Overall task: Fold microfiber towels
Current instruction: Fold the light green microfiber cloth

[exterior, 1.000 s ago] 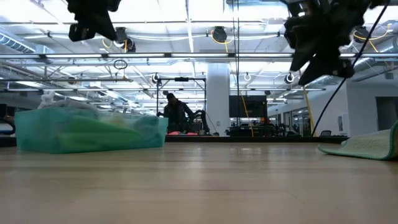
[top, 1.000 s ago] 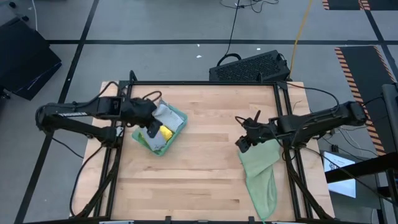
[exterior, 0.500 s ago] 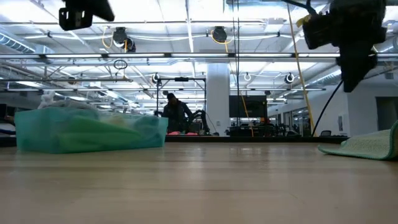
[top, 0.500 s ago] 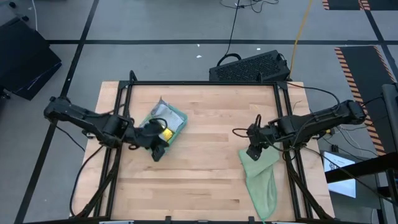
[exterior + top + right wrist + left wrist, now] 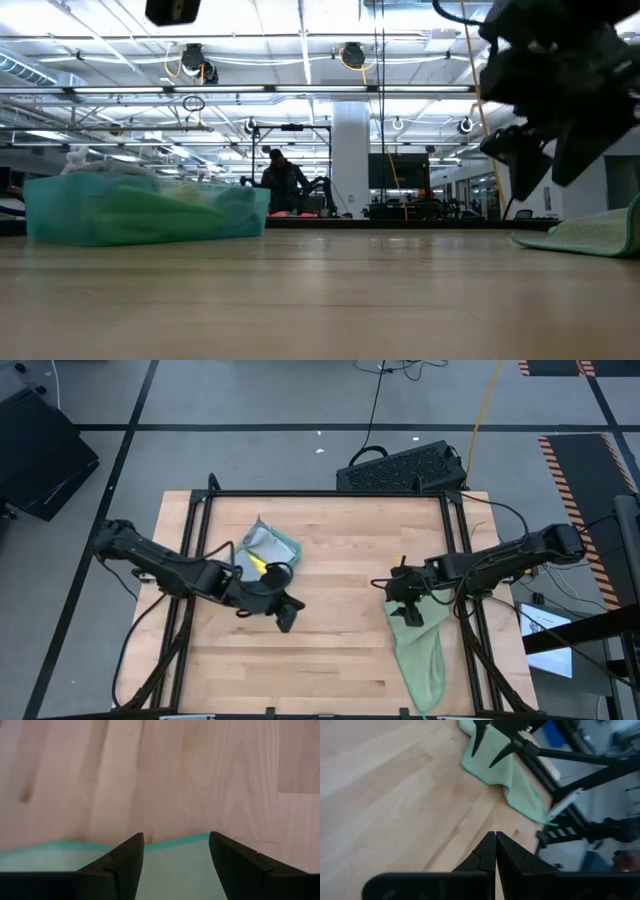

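Observation:
A pale green towel (image 5: 420, 650) lies crumpled at the table's right near corner, and also shows in the low view (image 5: 590, 235). My right gripper (image 5: 405, 608) is open and hovers just over the towel's far edge (image 5: 170, 844), a finger on either side, clear of the cloth in the low view (image 5: 530, 165). My left gripper (image 5: 285, 615) is shut and empty (image 5: 495, 840) above bare wood near the table's middle, pointing toward the green towel (image 5: 510, 780). A teal bin (image 5: 290, 550) at the far left holds a grey towel (image 5: 262, 540) and a yellow towel (image 5: 258, 565).
The teal bin (image 5: 140, 215) stands on the table's left side. A black metal frame (image 5: 330, 493) runs round the table's edges. Bare wood (image 5: 330, 660) lies between the two grippers. A person (image 5: 283, 180) stands far off in the room behind.
My left gripper has left the bin and gone toward the table's middle and near edge, shut and empty. My right gripper has gone down toward the far end of the green towel. The towel has kept its place.

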Robot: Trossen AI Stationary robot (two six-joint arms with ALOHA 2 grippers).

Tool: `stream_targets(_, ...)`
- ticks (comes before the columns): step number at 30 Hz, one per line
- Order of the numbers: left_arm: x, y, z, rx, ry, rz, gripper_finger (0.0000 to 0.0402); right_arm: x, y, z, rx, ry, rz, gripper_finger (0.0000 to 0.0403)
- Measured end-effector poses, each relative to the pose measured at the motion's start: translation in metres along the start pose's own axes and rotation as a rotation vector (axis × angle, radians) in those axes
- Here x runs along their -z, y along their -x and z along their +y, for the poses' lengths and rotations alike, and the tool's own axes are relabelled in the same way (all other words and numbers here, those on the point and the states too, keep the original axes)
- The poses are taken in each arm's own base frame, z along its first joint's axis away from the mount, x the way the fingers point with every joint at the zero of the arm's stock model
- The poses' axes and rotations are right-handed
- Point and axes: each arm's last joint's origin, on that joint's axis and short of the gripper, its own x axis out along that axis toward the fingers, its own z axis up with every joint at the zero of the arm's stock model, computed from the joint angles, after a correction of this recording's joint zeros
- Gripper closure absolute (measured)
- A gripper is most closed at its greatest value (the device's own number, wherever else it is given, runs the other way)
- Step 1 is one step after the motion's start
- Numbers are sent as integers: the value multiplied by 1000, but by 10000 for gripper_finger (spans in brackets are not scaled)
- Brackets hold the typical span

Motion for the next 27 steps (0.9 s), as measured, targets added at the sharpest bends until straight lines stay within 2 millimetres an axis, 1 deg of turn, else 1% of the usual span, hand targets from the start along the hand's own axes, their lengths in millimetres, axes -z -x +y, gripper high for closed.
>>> stream_targets(5,-10,-10,-23,-125,-38,15,389,20,-13,-14,20,85,-7,198)
stream_targets(10,-14,-27,-38,-137,-39,18,389,31,-18,-25,44,97,17,205)
stream_targets(12,-14,-33,-40,-138,-25,22,389,31,-19,-28,42,113,-10,206)
stream_targets(16,-13,-38,-42,-130,2,26,389,30,-22,-33,18,131,-86,207)
stream_targets(18,-13,-38,-42,-130,12,26,389,32,-26,-36,18,127,-79,207)
stream_targets(21,-13,-38,-42,-126,24,22,389,34,-34,-38,-31,148,-46,211)
stream_targets(24,-13,-38,-43,-120,37,21,389,33,-42,-40,-52,162,-41,229)
stream_targets(27,-14,-39,-44,-107,44,21,389,30,-48,-42,-58,174,-63,261)
